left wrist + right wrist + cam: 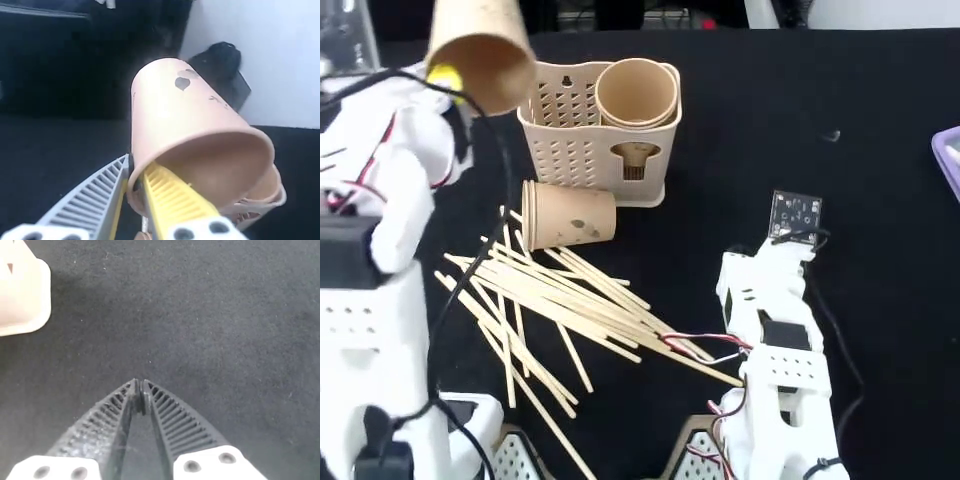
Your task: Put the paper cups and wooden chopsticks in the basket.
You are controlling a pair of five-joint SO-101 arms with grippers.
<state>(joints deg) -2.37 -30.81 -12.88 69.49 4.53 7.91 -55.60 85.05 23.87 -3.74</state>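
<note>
Black table (890,320), white wall (270,60); left gripper (136,172) tight on 1 paper cup (200,125), right gripper (139,390) closed.

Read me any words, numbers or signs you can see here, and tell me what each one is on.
No readable words or numbers anywhere.
Held cup: dark blotchy marks on its side, no letters.
Lying cup: small dark marks, too small to read.
Basket: a cut-out shape in its front wall, not a letter.
</note>
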